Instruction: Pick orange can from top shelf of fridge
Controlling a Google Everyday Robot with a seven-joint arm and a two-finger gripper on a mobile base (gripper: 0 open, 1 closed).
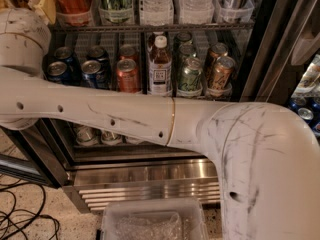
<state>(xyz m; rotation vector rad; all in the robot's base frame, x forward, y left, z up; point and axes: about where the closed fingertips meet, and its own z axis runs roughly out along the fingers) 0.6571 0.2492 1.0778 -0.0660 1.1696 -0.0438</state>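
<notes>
The fridge (150, 176) stands open in front of me, its ribbed steel grille at the bottom. The uppermost rack in view, the top shelf (150, 28), carries clear tubs with a red can, a green can and bottles. A copper-orange can (128, 76) with a silver lid stands on the rack below it, between blue cans and a bottle. My white arm (125, 116) crosses the view from lower right to upper left, just below that row. The gripper is in view at the top-left corner.
Blue cans (75, 71) stand left of the orange can. To its right are a brown bottle (159, 66), green cans (189, 74) and bronze cans (220, 74). A clear plastic bin (152, 221) sits on the floor. Black cables (25, 219) lie at lower left.
</notes>
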